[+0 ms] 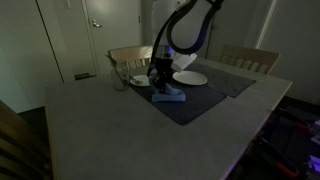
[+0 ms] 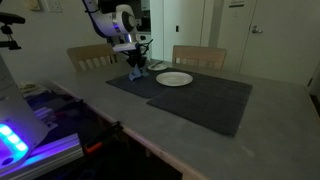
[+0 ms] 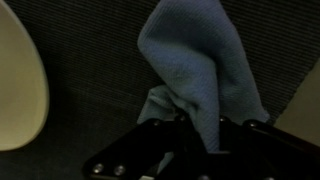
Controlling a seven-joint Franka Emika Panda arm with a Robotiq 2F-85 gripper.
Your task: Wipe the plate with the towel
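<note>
From where I stand, the gripper (image 1: 159,76) has its jaws pinched on the top of the blue towel (image 1: 168,95). The towel sits bunched on the dark placemat (image 2: 205,100) just beside the white plate (image 1: 190,77), not yet on it. In the wrist view it rises in a peak between the jaws, with the plate's rim off to one side. To my eye the step now is carrying the towel across. I'd lift only enough for the loose folds to clear the plate's rim, stop over the plate's middle, then come down until cloth, not metal, meets it. The plate lies loose on the placemat, so I'd use light pressure and short circling strokes. Pushing hard would likely slide it across the table (image 1: 100,130).
</note>
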